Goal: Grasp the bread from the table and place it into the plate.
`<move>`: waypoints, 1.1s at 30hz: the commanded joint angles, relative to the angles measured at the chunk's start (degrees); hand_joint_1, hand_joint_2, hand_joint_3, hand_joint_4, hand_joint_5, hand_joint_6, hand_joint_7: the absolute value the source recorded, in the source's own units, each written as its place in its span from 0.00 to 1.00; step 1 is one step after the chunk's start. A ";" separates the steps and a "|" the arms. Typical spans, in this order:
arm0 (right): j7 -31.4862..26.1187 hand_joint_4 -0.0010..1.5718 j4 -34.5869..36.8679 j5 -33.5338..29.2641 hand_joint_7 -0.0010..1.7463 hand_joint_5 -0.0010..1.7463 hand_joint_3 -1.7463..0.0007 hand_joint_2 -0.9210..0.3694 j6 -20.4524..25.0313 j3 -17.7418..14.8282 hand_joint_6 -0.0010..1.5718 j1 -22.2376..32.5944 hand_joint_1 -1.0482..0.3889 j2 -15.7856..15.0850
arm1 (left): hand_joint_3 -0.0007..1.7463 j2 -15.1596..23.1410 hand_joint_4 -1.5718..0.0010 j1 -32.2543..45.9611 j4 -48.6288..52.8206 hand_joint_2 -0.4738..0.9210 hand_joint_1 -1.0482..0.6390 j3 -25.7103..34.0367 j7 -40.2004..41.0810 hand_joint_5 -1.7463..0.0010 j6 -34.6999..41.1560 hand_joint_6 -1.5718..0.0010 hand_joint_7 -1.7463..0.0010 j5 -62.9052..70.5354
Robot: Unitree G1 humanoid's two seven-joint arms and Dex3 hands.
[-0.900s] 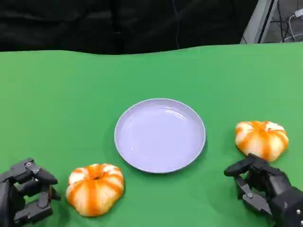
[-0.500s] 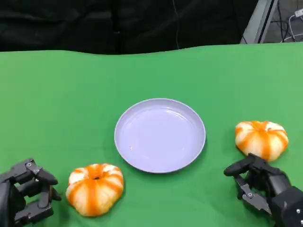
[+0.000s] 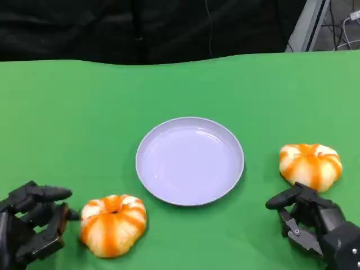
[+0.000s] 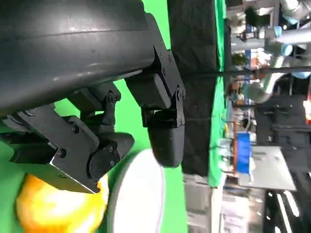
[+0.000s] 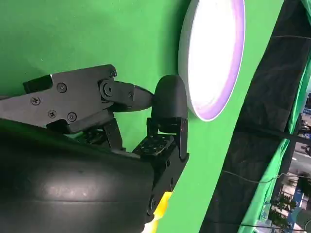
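Left hand (image 3: 31, 222): my fingers apart, empty, at 9 o'clock of bread (image 3: 112, 224).
Right hand (image 3: 315, 225): fingertips together, empty.
Grasp: wrap bread evenly, then lift toward plate (image 3: 152, 185) at 1 o'clock.

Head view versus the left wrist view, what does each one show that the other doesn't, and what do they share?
Head view alone: the right hand, nearly closed beside the right bread, and the whole plate lying empty between the two breads. Left wrist view alone: a close look at the left hand's fingers, spread with nothing between them, plus blurred room clutter beyond the table's edge. Shared: the left hand, the left bread close beside it, part of the plate, the green table and the black backdrop.
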 commanded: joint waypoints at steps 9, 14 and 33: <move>0.15 0.42 1.76 0.82 0.70 1.00 0.76 0.00 0.44 -0.55 0.46 0.22 0.53 -0.91 | 0.12 2.63 0.60 1.62 0.38 1.00 0.27 0.29 -8.55 1.00 -2.30 0.64 1.00 0.11; -0.45 0.43 1.88 0.23 0.70 1.00 0.76 0.00 0.40 -0.30 0.46 0.14 0.52 -1.01 | 0.17 6.21 0.68 1.68 1.57 1.00 0.16 -1.62 -7.38 1.00 -10.13 0.71 1.00 8.55; -1.04 0.43 1.37 -0.21 0.70 1.00 0.75 0.00 0.43 -0.11 0.47 0.20 0.52 -0.71 | 0.21 15.45 0.79 6.12 -16.79 1.00 0.00 -13.40 14.51 1.00 -1.88 0.77 1.00 46.93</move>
